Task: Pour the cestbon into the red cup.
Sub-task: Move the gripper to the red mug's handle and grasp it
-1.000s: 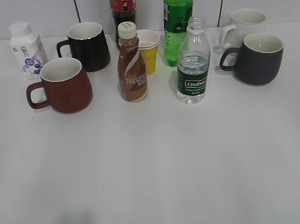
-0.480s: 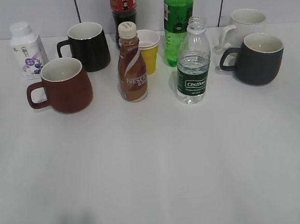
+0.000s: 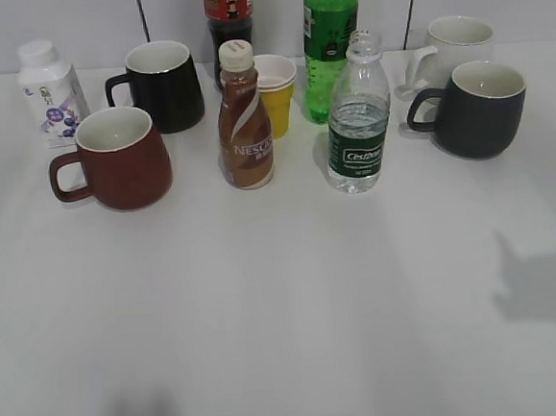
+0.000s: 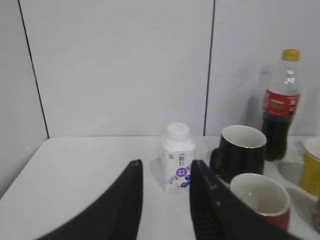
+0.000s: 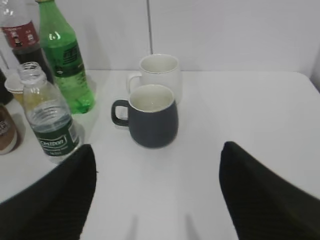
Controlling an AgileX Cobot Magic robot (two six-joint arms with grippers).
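Observation:
The cestbon [image 3: 356, 115], a small clear bottle with a dark green label and no cap, stands upright in the middle right of the table. It also shows at the left of the right wrist view [image 5: 50, 122]. The red cup [image 3: 120, 161], maroon with a white inside, stands at the left with its handle to the left. Its rim shows in the left wrist view [image 4: 262, 197] behind the right finger. My left gripper [image 4: 165, 172] is open and empty, facing a white milk bottle. My right gripper [image 5: 157, 155] is wide open and empty, to the right of the cestbon. Neither gripper shows in the exterior view.
Around them stand a black mug [image 3: 165, 85], a brown Nescafe bottle [image 3: 243, 124], a yellow paper cup [image 3: 276, 94], a green soda bottle [image 3: 329, 40], a cola bottle [image 3: 227, 14], a white milk bottle [image 3: 49, 94], a white mug [image 3: 455, 45] and a dark grey mug [image 3: 482, 110].
A shadow of the right arm has come in over the table's lower right in the exterior view. The bottles and cups have not moved.

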